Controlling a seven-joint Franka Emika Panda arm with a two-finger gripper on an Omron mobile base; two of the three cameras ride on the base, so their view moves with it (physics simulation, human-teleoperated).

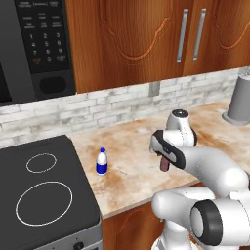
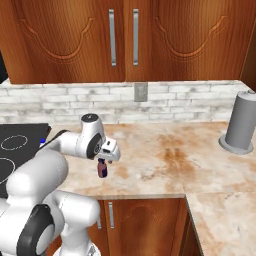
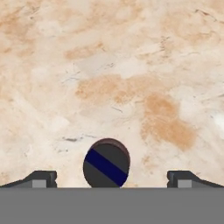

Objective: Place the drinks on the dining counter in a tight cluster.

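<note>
The gripper (image 3: 112, 177) hangs over the table (image 3: 131, 65) pointing straight down, its two dark fingertips (image 3: 41, 178) spread as wide as they go and holding nothing. In the hand view, directly below and between them, stands the short dark-brown bottle (image 3: 106, 163), seen from above as a round dark cap with a blue stripe across it; neither fingertip touches it. From the right base view the same bottle (image 2: 102, 168) stands upright on the marbled beige-and-rust top just under the hand, near the front edge. In the left base view it peeks out reddish-brown (image 1: 164, 163) beneath the arm's wrist.

Off to the robot's left, the clear bottle with the blue label and blue cap (image 1: 101, 161) stands upright on the same table, close beside the black stove top (image 1: 44, 190) and well apart from the brown one. Far to the right, near the brick backsplash, a tall grey cylinder (image 2: 241, 122) stands on its round base. Wooden cupboards (image 2: 125, 35) hang above.
</note>
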